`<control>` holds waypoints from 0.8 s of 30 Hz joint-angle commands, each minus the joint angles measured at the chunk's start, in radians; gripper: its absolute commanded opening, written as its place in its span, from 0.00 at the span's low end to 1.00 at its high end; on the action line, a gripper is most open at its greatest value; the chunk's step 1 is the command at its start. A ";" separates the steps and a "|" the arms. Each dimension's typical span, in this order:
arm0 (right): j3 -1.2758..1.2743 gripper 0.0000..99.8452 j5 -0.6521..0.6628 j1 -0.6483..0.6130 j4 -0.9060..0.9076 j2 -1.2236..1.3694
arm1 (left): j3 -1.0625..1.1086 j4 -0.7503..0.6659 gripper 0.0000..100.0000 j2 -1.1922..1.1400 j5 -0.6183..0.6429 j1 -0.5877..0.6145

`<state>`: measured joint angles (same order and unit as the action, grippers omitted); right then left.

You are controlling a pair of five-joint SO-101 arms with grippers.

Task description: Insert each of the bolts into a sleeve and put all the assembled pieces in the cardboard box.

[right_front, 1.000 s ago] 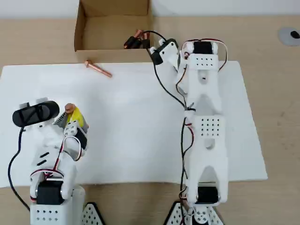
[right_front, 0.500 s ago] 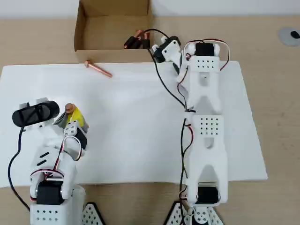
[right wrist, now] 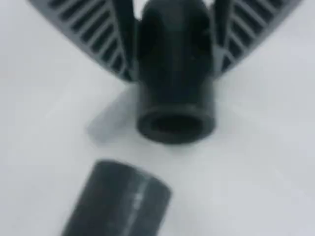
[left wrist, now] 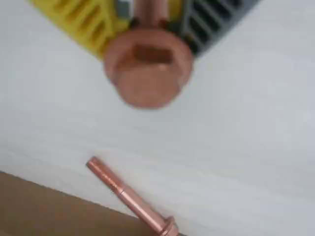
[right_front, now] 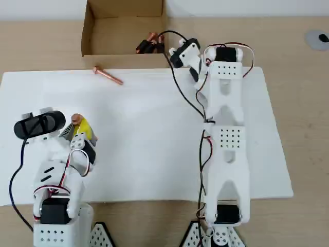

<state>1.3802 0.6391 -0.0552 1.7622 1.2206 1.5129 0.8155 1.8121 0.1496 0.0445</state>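
high view: right arm (right_front: 224, 82) has edged rightward beside cardboard box (right_front: 118, 60).

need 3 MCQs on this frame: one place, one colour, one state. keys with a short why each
1. Where is the loose bolt?
A. On the white mat, just in front of the cardboard box
B. Inside the box
C. On the bare wood beside the mat

2. What colour is the held bolt in the left gripper?
A. Black
B. Silver
C. Copper

3. What state is the right gripper in?
A. Open, holding nothing
B. Shut on a black sleeve
C. Shut on a bolt

Key:
1 A: the high view shows it lying on the mat near the box's front wall.
2 C: the left wrist view shows its copper head sticking out of the gripper.
3 B: the right wrist view shows the sleeve clamped in the gripper.
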 commanded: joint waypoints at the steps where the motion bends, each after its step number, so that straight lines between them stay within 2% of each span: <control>1: 0.012 0.01 0.005 -0.067 0.023 -0.091 | 0.018 -0.069 0.01 0.008 -0.041 0.015; 12: 0.004 0.01 -0.029 -0.143 0.026 -0.410 | 0.048 -0.089 0.01 0.008 -0.052 0.015; 18: -0.077 0.01 -0.272 -0.170 0.026 -0.659 | 0.055 -0.089 0.01 0.008 -0.048 0.014; 21: -0.208 0.01 -0.394 -0.177 0.026 -0.820 | 0.052 -0.089 0.01 0.005 0.006 0.015; 24: -0.375 0.01 -0.519 -0.225 0.026 -1.021 | 0.002 -0.101 0.01 0.004 -0.025 0.009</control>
<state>1.1301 0.2309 -0.2332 1.7729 0.4427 1.5727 0.7449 1.8121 0.1373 0.0445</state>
